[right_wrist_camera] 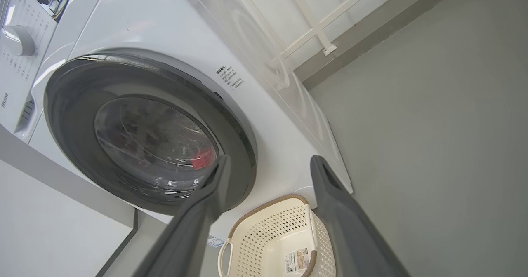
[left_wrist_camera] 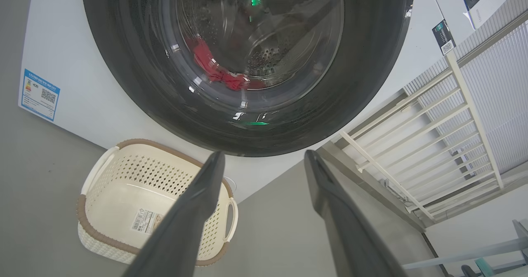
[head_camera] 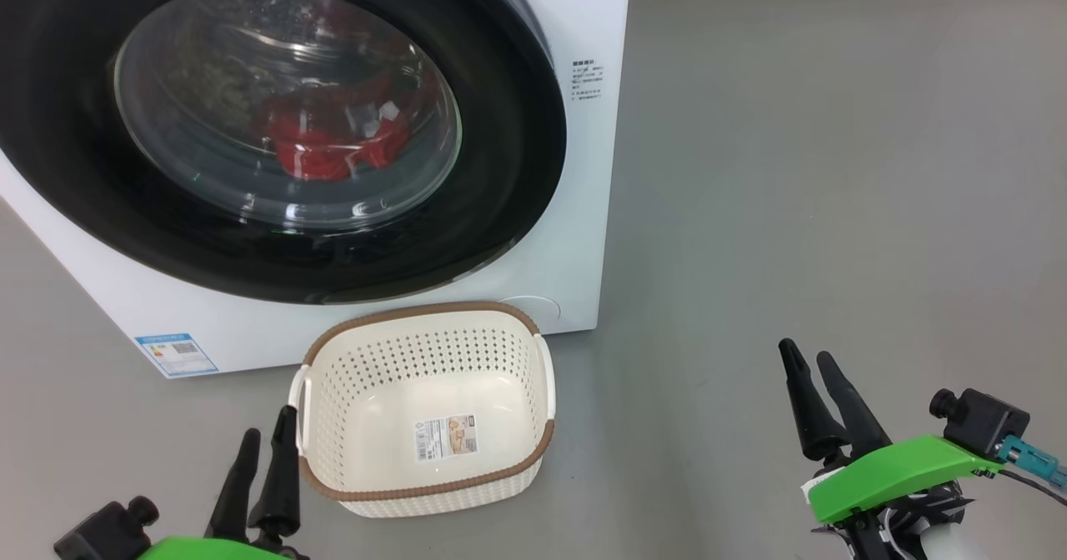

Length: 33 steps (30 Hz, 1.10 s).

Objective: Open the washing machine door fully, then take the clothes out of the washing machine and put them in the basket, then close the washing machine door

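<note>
Black-rimmed and round, the big washing machine door [head_camera: 492, 127] with its bulging clear glass window looks shut against the white boxy front-loading washing machine [head_camera: 583, 210]. I judge that the first step, opening it, is not yet begun. Behind the door's glass the bright red fabric clothes [head_camera: 321, 143] lie in the drum. Just below the door, on the grey floor [head_camera: 792, 168], stands the small cream perforated plastic basket [head_camera: 417, 314] with its brown woven-look rim. It holds nothing but a paper label on its bottom.

My left gripper [head_camera: 268, 422] hangs below the door, farther from it than the basket, with its fingers spread wide and nothing between them. My right gripper [head_camera: 806, 352] hangs well off to the door's lower right, its fingers likewise apart and empty. Neither touches the door.

Next, I think, one gripper must reach the door's rim. Its right edge seems likeliest, since a grey lip shows there, though I cannot make out a handle for certain. That gripper must catch the edge and swing the door through its whole arc, and the swing must pass clear of the basket just beneath it.
</note>
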{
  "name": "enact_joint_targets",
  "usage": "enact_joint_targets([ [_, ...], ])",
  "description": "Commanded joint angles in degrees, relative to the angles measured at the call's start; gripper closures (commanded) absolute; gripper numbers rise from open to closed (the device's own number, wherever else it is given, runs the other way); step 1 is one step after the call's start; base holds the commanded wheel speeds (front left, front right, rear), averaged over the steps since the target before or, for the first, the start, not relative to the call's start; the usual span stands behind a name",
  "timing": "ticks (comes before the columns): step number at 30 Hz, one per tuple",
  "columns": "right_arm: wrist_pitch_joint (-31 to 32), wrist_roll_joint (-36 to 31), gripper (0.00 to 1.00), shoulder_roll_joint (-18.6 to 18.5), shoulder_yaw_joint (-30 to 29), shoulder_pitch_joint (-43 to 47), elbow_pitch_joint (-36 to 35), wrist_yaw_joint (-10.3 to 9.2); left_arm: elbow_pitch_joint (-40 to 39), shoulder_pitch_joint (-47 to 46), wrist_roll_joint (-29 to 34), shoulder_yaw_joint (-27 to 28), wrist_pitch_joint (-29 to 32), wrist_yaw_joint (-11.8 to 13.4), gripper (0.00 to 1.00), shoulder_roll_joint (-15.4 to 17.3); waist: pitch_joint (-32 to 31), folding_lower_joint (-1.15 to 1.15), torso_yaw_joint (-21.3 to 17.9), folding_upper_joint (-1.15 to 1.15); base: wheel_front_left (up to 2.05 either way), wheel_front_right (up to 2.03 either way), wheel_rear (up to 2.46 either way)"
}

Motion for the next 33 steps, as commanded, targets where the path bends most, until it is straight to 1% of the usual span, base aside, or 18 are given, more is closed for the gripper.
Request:
enact_joint_targets([
  [1, -0.78, -1.82, 0.0, -0.66, 0.93, -2.71, -1.75, 0.01, -1.92, -2.7, 2.01, 1.17, -0.73, -0.27, 0.0, 0.94, -0.08, -0.01, -0.04, 0.0, 0.0, 0.0, 0.0],
  [25, -5.0, -17.81, 0.0, -0.95, 4.27, -3.64, -2.16, 0.02, -3.46, -2.39, 17.95, 1.35, -4.99, -0.33, 0.0, 1.17, -0.8, -0.01, -0.18, 0.0, 0.0, 0.0, 0.0],
  [33, -6.17, -22.26, 0.0, -1.03, 5.27, -4.11, -2.36, 0.02, -3.66, -2.41, 21.67, 1.54, -6.18, -0.35, 0.0, 1.23, -0.79, -0.01, -0.31, 0.0, 0.0, 0.0, 0.0],
])
